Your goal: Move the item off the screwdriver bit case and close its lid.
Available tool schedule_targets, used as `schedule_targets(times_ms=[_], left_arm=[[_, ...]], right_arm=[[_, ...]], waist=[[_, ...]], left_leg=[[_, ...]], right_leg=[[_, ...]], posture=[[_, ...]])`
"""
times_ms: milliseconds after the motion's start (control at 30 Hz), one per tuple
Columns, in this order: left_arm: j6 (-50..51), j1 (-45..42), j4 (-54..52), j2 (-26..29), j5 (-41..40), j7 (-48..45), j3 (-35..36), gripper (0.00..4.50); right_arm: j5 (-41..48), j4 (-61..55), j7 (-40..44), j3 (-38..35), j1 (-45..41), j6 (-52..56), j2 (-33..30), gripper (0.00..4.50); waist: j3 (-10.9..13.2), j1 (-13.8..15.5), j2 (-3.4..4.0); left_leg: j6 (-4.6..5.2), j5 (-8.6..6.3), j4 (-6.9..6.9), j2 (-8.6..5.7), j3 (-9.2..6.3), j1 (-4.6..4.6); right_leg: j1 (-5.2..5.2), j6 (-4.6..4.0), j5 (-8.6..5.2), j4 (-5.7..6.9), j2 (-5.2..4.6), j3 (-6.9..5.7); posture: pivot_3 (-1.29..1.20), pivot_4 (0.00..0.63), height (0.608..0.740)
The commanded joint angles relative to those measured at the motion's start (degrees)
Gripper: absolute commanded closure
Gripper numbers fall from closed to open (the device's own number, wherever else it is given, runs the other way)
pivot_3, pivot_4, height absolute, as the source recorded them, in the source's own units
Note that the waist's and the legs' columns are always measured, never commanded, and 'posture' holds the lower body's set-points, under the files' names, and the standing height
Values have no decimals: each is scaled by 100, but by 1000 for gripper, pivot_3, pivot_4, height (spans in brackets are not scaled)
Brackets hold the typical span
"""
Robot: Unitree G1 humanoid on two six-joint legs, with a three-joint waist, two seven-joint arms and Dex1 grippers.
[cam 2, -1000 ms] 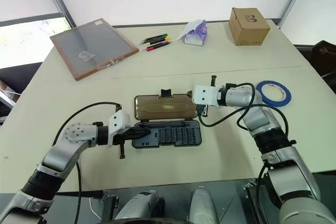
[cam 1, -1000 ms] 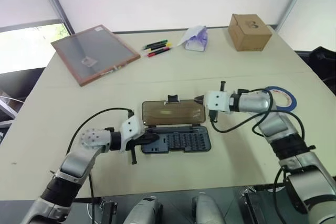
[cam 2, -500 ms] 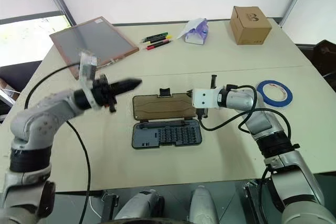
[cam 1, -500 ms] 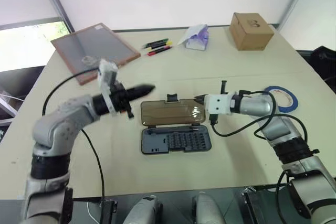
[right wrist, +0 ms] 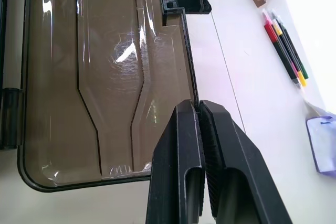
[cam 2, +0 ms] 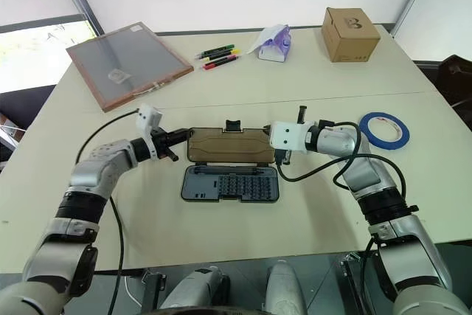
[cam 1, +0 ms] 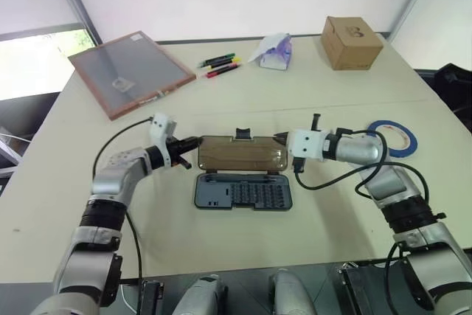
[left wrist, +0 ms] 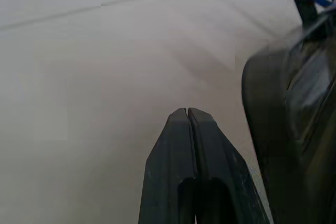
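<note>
The screwdriver bit case [cam 1: 243, 193] lies open at the table's middle, its dark tray of bits nearest me. The smoky brown lid [cam 1: 241, 153] lies flat beyond the tray, with its black latch tab [cam 1: 242, 135] on the far edge. The item, a blue tape roll [cam 1: 393, 136], rests on the table to the right, apart from the case. My left gripper [cam 1: 193, 142] is shut, its tip at the lid's left end. My right gripper [cam 1: 279, 138] is shut too, at the lid's far right corner; its wrist view shows the fingertips [right wrist: 184, 109] over the lid's edge [right wrist: 190, 77].
A brown-framed grey panel [cam 1: 131, 71] lies at the far left. Coloured markers [cam 1: 220, 66], a purple-and-white packet [cam 1: 273, 52] and a cardboard box [cam 1: 351, 42] line the table's far side. Bare tabletop surrounds the case in front and on the left.
My left arm has left the tray's left end, swung up and away, and come back down to the lid's left end. The right arm and the tape have stayed put.
</note>
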Motion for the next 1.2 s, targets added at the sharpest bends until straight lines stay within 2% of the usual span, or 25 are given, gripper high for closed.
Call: schedule_targets(times_ms=[33,167,267,500,567,667,733,800,933,1067,1200], left_arm=[[-363,-293,366,-23,209,-391,-50,4500],[-383,-439,590,-178,168,-740,4,4500],[-388,-503,660,-235,192,-821,51,4500],[-136,-603,556,-331,0,-1075,192,4500],[38,-597,407,-257,-73,-1241,212,4500],[545,-536,-125,-44,-291,-1704,181,4500],[928,-411,-797,148,-435,-2102,-9,4500],[1178,-267,-1445,317,-524,-2407,-226,4500],[1644,36,-2743,749,-680,-2938,-721,4500],[886,515,-3388,1271,-42,-3324,-1462,4500],[1077,152,-2940,840,-296,-2593,-911,4500]], right_arm=[[90,-187,-93,-102,-66,-50,62,4493],[114,-224,-55,-91,-61,-86,59,4493],[146,-249,-14,-94,-72,-112,47,3595],[87,-951,151,-265,-2,178,-282,73],[509,-1608,572,-556,112,1055,-602,73],[1941,-3017,1454,-1531,540,3535,-1455,73],[2957,-3656,1647,-2329,720,4985,-1809,73],[3614,-3954,1553,-2860,740,5773,-1860,73],[4112,-4250,1343,-3214,843,6369,-1939,73],[4364,-4588,1095,-2943,1022,6654,-1917,73],[4493,-5104,786,-2236,1344,6740,-1647,73]], waist=[[0,-2,0],[0,-3,0],[1,-2,-1],[1,18,-2],[3,35,-2],[6,55,-1],[7,33,-1],[7,8,0],[7,34,0],[10,39,5],[16,169,-3]], left_leg=[[0,0,0,0,0,0],[0,0,0,0,0,-1],[0,0,1,0,-1,-2],[1,0,4,-4,-2,-8],[1,0,4,-5,-3,-9],[1,0,7,-7,-11,-30],[3,-1,30,-6,-30,-81],[4,-2,40,-5,-28,-93],[5,-2,49,-3,-26,-90],[6,-3,51,-3,-22,-90],[6,-3,66,-3,-22,-91]], right_leg=[[-1,0,0,1,0,0],[-2,0,0,1,0,-1],[-2,0,0,3,0,-1],[-8,1,0,5,-3,-1],[-8,1,0,6,-3,-1],[-19,0,0,5,-5,-2],[-43,0,0,4,-4,-8],[-51,0,0,5,-5,-8],[-42,0,0,0,-9,-6],[-41,0,0,-1,-13,-4],[-35,0,0,-2,-9,-5]], posture=[[0,150,740],[0,150,740],[0,150,740],[0,150,740],[0,150,740],[0,150,740],[0,150,740],[0,150,740],[0,150,740],[0,150,740],[0,150,740]])
